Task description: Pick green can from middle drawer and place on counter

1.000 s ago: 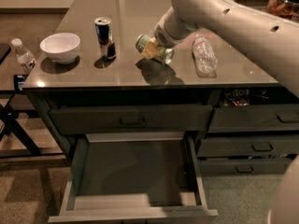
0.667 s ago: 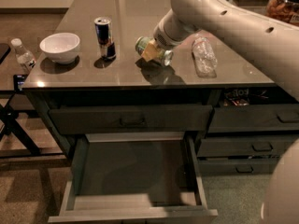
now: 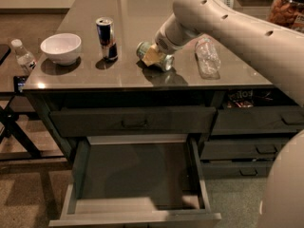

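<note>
The green can (image 3: 164,62) is tilted at the middle of the counter (image 3: 142,8), just right of the blue-and-silver can. My gripper (image 3: 153,55) comes in from the upper right on the white arm and is shut on the green can, a tan finger (image 3: 151,57) across its side. I cannot tell whether the can touches the counter. The middle drawer (image 3: 137,175) below the counter's front edge is pulled out wide, its flat grey floor bare.
A white bowl (image 3: 61,46) and a tall blue-and-silver can (image 3: 107,38) stand at the counter's left. A clear plastic bottle (image 3: 207,56) lies to the right of the gripper. A small water bottle (image 3: 23,56) stands on a side table at left. A snack jar (image 3: 287,6) stands at far right.
The gripper with the green can has come down a little towards the counter top. Nothing else has moved.
</note>
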`<state>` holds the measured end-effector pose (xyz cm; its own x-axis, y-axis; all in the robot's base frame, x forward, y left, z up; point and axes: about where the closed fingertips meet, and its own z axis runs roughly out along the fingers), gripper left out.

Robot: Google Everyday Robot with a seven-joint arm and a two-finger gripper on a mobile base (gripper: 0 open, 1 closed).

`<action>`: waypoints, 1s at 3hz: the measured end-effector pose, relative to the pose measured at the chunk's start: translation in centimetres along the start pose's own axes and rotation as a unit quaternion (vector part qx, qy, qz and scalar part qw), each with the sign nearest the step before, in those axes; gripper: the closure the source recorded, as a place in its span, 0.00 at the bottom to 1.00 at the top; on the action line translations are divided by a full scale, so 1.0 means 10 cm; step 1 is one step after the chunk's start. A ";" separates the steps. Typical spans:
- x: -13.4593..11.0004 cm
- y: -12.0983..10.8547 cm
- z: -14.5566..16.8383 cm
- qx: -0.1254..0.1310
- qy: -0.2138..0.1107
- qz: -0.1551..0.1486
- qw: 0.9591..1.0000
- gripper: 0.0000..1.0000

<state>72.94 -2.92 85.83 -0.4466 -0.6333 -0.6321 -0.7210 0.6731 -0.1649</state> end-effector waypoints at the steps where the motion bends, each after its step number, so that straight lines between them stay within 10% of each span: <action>1: 0.00 0.00 0.00 0.000 0.000 0.000 1.000 0.82; 3: 0.00 0.00 0.00 0.000 0.000 0.000 1.000 0.35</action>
<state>72.94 -2.91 85.83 -0.4466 -0.6333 -0.6320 -0.7211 0.6730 -0.1648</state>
